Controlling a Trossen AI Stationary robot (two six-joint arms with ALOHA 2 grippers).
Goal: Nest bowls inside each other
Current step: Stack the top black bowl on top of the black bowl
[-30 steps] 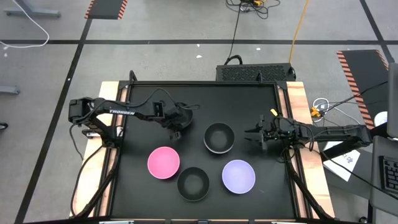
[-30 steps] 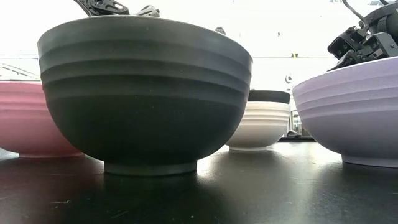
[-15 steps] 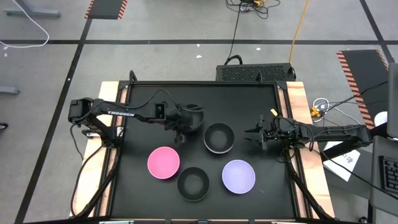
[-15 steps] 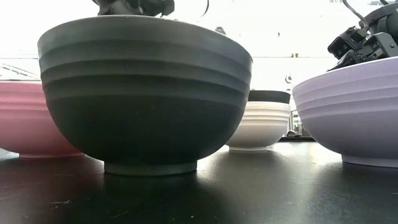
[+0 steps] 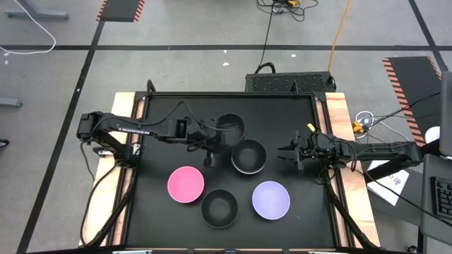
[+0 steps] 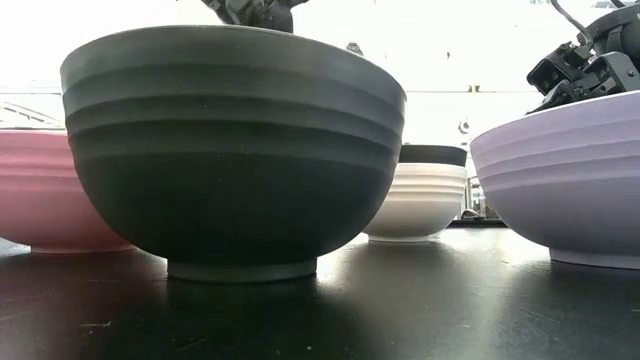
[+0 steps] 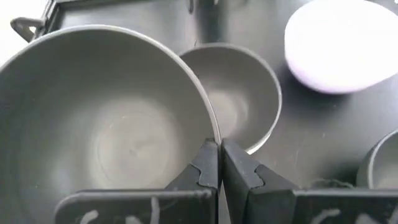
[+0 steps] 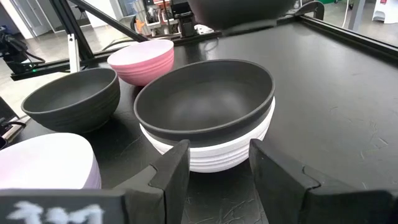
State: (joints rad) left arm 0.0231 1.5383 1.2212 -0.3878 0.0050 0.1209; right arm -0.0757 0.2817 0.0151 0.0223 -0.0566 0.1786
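The left gripper (image 7: 219, 163) pinches the rim of a plain black bowl (image 5: 229, 127), lifted clear of the table beside the black-in-white stack (image 5: 248, 156) (arm stretched inward). The right gripper (image 8: 213, 163) waits, fingers apart.

The bowl (image 7: 106, 137) clamped by its rim in the left pincer (image 7: 219, 163) is plain black, inside and out. Just past those fingers a second black bowl (image 5: 248, 156) sits nested in a white bowl (image 8: 249, 144) whose wall is ridged in rings. In front of the right pincer (image 8: 217, 163) stand a pink bowl (image 5: 186, 184), a third black bowl (image 5: 219, 208) with banded sides, and a lavender bowl (image 5: 271, 200). The tabletop (image 5: 296, 113) is black.
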